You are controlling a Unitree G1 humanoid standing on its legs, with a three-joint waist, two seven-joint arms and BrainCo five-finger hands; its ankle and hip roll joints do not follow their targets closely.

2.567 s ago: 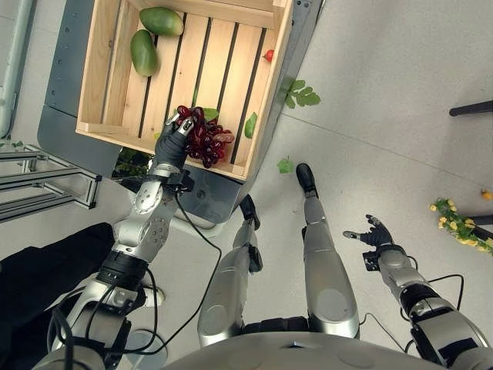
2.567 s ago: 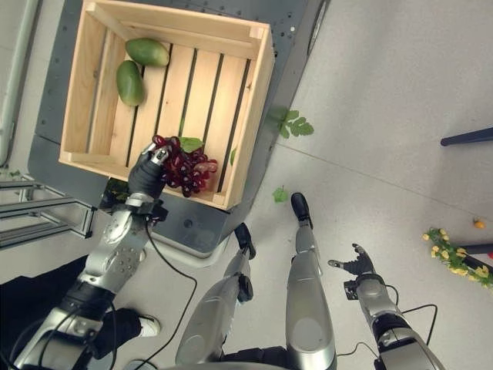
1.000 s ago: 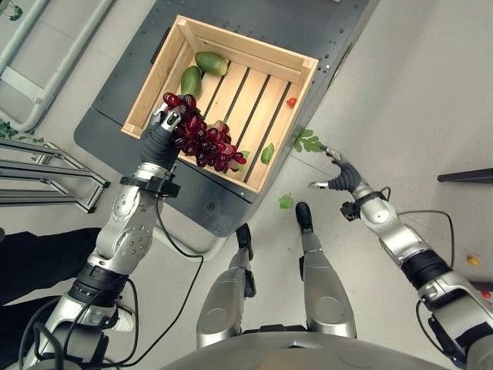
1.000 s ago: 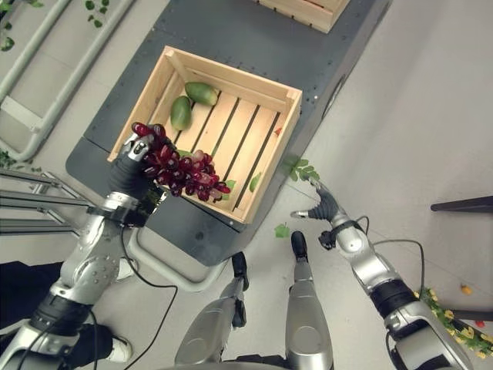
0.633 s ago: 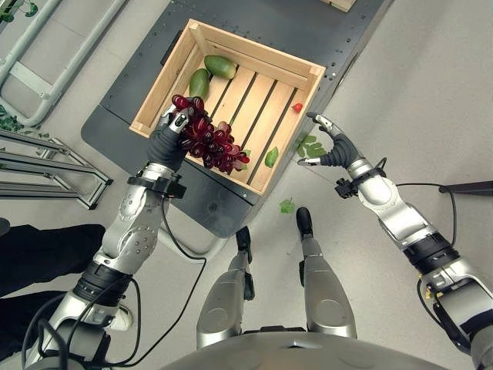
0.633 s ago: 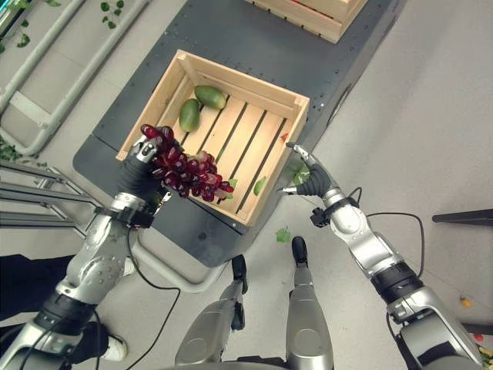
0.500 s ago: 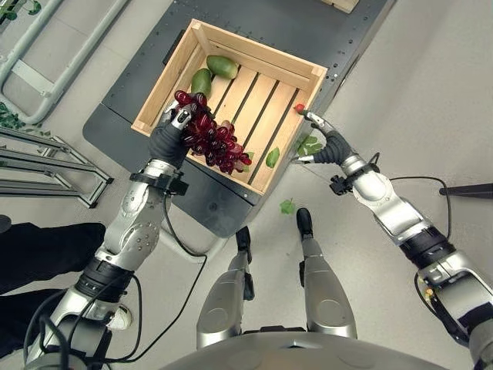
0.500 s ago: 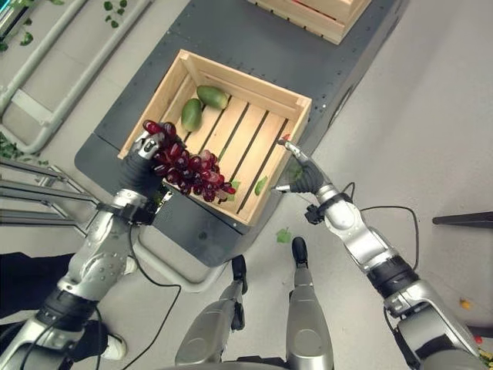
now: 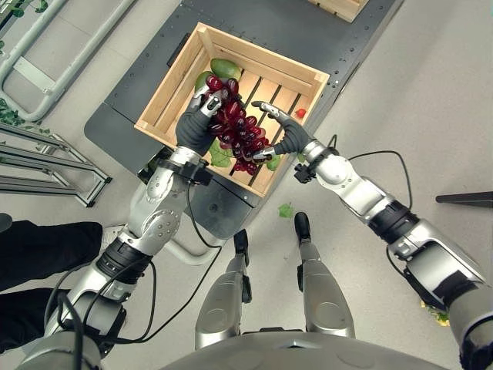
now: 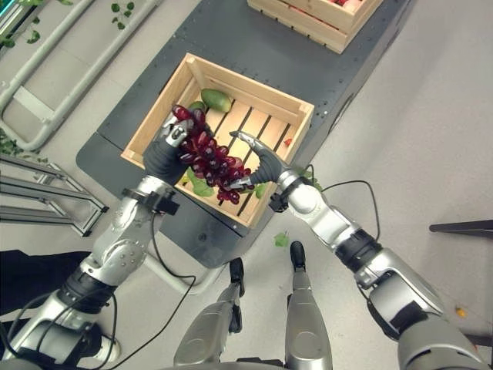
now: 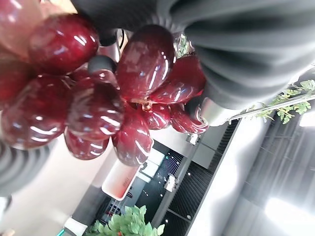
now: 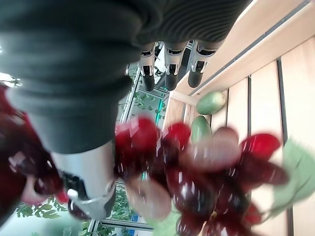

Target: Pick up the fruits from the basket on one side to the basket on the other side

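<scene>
Floor: pale grey, smooth. Dark grey metal platform (image 9: 146, 69) w/ rivets along its edges lies on it; pale metal rails (image 9: 46, 58) run past its far-left side, a metal frame (image 9: 46, 166) nearer on the left. Loose green leaves on floor (image 9: 286, 210) just off the platform's near corner.

Wooden slat crate (image 10: 154, 116) sits on platform. Inside: a green mango (image 10: 216, 99) at far-left corner, 2nd one mostly hidden behind the grapes; a small red fruit (image 9: 300, 113) by the right wall; green leaves (image 10: 199, 186) on the slats near the front.

Right eye view also takes in a second wooden crate (image 10: 308, 23) further along the platform, red/pale fruit in it; left eye view gets just its corner.

Grape bunch (image 9: 239, 131), dark red, held up over the crate's near half, clear of the slats. Long axis runs diagonal: top end by the left hand, far-left; free end hangs toward near-right, tip close to the right thumb.

Left hand (image 9: 199, 123): clenched on the bunch's upper end, fingers wrapped round it. Left wrist view: grapes (image 11: 93, 93) pressed right against the dark cover.

Right hand (image 10: 258, 164): fingers straight and spread, thumb out, alongside the bunch's lower end; released, holding nothing. Contact w/ grapes: can't tell. Right wrist view: fingertips (image 12: 170, 64) extended, grapes (image 12: 197, 167) near the thumb, mangoes beyond.
</scene>
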